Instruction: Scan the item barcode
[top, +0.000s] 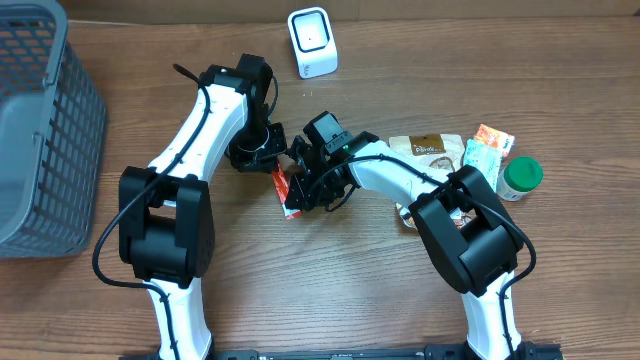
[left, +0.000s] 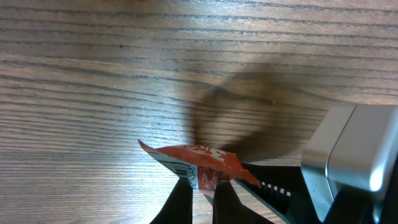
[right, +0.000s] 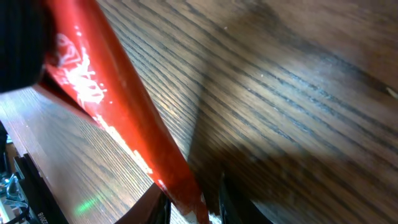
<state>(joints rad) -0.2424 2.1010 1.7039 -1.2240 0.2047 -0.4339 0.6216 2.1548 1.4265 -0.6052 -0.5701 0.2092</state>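
Left jaws on packet (left: 208, 158) — barcode (left: 186, 170) half-hidden

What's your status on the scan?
Left tool shut on thin red foil packet. Right tool straddling same packet, grip unclear. White box scanner stands apart at far edge.

We see the left arm (top: 195, 130) and right arm (top: 400, 178) alike: white links, bulky black joints, thin black cables (top: 100, 250), left gripper (left: 202, 190) black-fingered
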